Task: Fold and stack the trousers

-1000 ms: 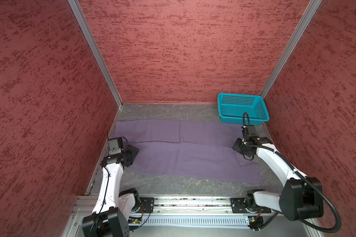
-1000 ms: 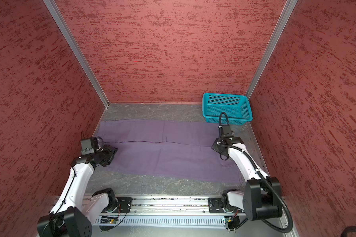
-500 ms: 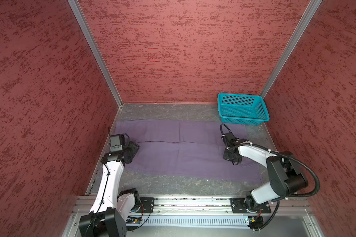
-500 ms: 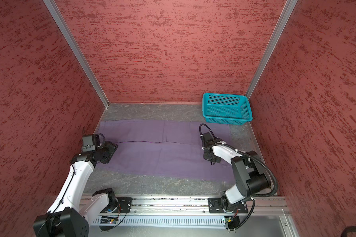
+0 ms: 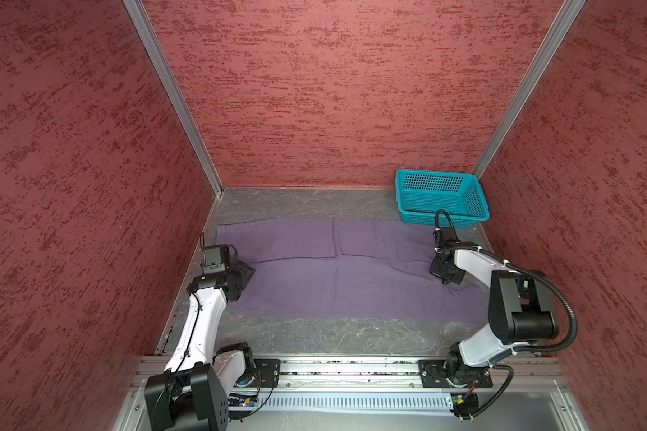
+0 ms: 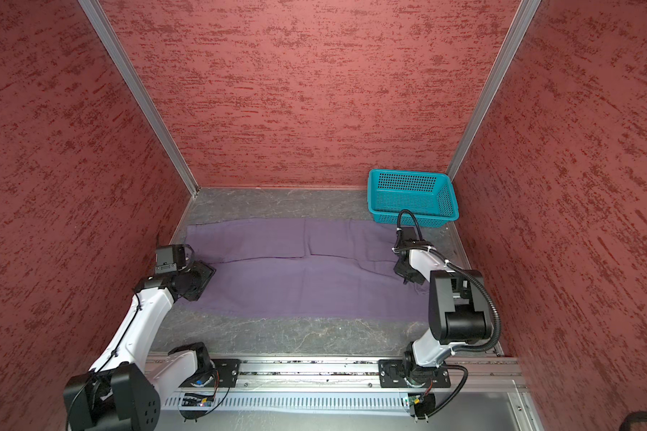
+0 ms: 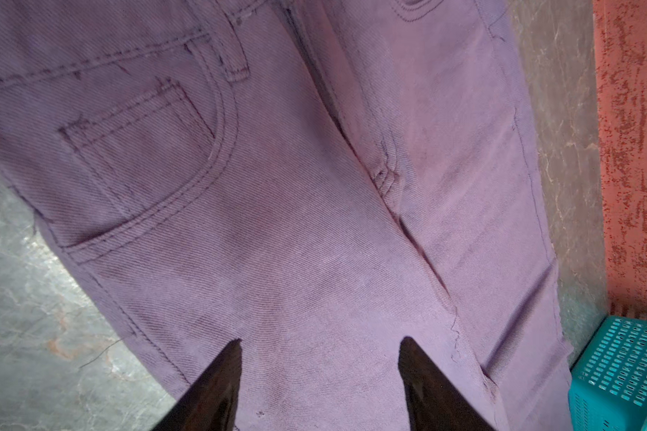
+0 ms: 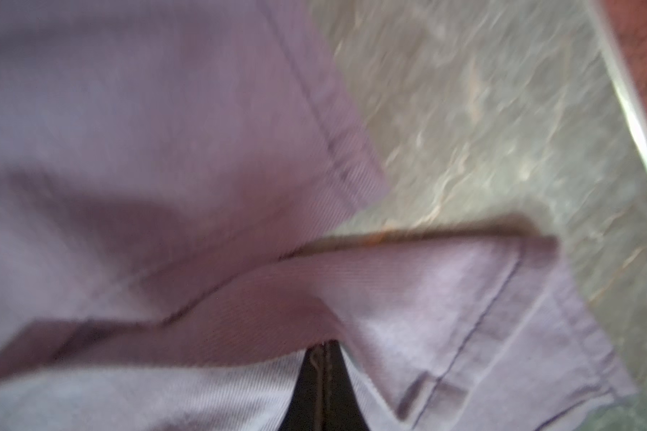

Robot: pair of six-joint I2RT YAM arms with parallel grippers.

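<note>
Spread flat on the grey marbled tabletop (image 5: pixel 333 332): long-legged muted purple twill trousers (image 5: pixel 352 287) (image 6: pixel 314 287), taking up most of the table's width in both top views. Long axis side to side across the table. Waist end pointing left, with stitched front pocket (image 7: pixel 146 168), belt loop (image 7: pixel 236 59) and fly seam (image 7: pixel 385 175) in the left wrist view. Leg ends pointing right, stopping just short of the teal perforated plastic basket (image 5: pixel 441 220) in the far right corner. Two legs side by side, far and near, touching along the inner edge.

Handling, as a judgement: probably light, soft and limp, with no stiffness to carry a fold. Likely to sag, drag and wrinkle if raised from one point only. Neither fragile nor slippery. Thicker and firmer at waistband, pocket seams and hems, so best pinched there, one end in each gripper, then lifted together and carried along the long axis.

Left gripper (image 5: pixel 249 276) (image 7: pixel 320 343): released, jaws apart, low over the hip cloth beside the pocket, nothing between the fingertips, contact unclear.

Right gripper (image 5: pixel 447 278) (image 8: pixel 324 349): clenched tight at the leg end, seemingly nipping a ridge of cloth, with the hem (image 8: pixel 538 328) raised off the table and a shadow beneath. Blurred view, hence only a likely hold.
</note>
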